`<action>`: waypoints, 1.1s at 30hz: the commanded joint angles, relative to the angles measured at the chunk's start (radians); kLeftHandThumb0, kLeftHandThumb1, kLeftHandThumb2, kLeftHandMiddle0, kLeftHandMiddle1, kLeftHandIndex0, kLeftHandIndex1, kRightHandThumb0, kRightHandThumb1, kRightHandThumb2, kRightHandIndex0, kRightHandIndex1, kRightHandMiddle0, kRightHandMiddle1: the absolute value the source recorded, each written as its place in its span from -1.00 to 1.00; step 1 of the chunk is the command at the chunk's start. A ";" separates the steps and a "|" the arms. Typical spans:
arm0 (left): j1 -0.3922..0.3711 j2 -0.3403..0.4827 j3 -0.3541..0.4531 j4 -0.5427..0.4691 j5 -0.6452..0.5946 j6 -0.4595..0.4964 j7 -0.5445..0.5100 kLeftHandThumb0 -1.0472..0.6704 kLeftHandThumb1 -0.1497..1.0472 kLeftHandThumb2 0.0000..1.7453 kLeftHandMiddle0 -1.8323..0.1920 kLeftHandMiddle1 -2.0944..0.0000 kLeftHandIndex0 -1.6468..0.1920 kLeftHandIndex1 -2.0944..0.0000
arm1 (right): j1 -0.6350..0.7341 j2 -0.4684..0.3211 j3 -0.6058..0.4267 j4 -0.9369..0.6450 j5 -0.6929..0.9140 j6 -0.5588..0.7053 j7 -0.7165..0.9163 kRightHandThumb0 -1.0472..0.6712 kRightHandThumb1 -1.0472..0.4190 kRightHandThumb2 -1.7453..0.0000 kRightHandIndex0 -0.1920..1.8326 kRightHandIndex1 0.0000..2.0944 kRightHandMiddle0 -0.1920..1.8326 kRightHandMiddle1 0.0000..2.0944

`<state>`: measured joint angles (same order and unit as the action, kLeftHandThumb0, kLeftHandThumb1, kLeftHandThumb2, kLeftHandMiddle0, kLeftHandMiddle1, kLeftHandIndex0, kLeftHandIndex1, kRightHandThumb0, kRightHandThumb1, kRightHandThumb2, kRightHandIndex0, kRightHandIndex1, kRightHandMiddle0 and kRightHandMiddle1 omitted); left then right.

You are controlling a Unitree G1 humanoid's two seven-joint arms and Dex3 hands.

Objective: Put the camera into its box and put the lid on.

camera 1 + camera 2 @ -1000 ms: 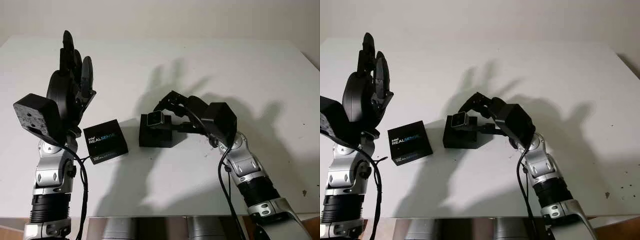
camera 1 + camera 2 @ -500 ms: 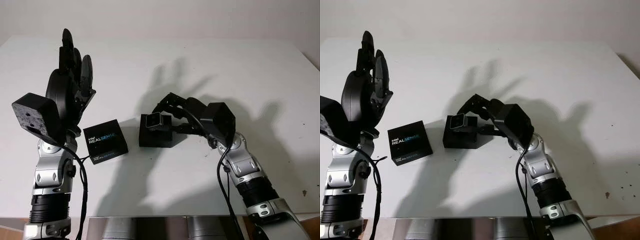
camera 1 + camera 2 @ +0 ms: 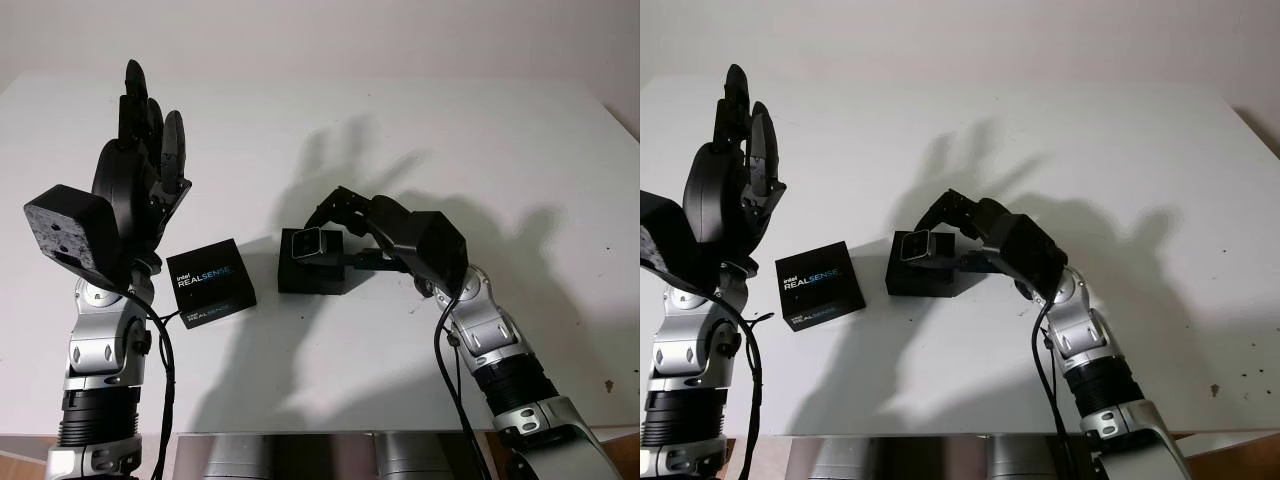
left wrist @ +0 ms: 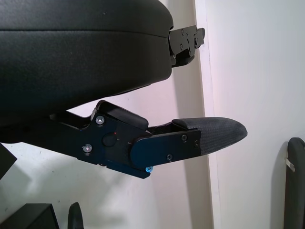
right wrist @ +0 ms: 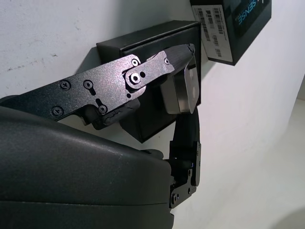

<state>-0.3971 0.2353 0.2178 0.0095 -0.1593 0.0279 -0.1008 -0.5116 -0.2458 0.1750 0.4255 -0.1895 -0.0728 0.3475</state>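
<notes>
I see my right hand (image 3: 335, 215) closed on the camera (image 3: 308, 242), a small silver-faced block, holding it just over the open black box (image 3: 312, 272) mid-bench (image 3: 480, 130). My left hand (image 3: 140, 160) is open, raised above the bench's left side. The printed lid (image 3: 210, 282) lies just left of the box.

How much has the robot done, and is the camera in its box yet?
Nothing is finished yet. The right hand holds the camera just above the open box. The lid lies on the table beside the box, waiting. The left hand is open, raised near the lid.
</notes>
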 commanded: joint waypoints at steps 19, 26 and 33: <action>0.011 0.010 0.001 -0.017 0.010 -0.010 -0.004 -0.64 1.00 -0.34 1.00 1.00 1.00 1.00 | 0.028 0.021 0.019 0.028 0.011 -0.016 0.015 -0.33 -0.96 0.94 -0.56 -0.95 -0.57 0.71; 0.013 0.009 0.003 -0.016 0.012 -0.011 -0.006 -0.64 1.00 -0.34 1.00 1.00 1.00 1.00 | 0.037 0.024 0.034 0.026 -0.006 -0.046 0.006 -0.34 -0.96 0.94 -0.56 -0.95 -0.57 0.72; 0.010 0.007 0.007 -0.021 0.006 -0.001 -0.004 -0.64 1.00 -0.35 1.00 1.00 1.00 1.00 | 0.042 0.046 0.025 0.050 0.024 -0.056 0.005 -0.33 -0.95 0.94 -0.54 -0.94 -0.58 0.72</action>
<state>-0.3932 0.2352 0.2202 0.0087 -0.1515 0.0270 -0.1051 -0.4852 -0.2168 0.1878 0.4652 -0.1696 -0.1188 0.3464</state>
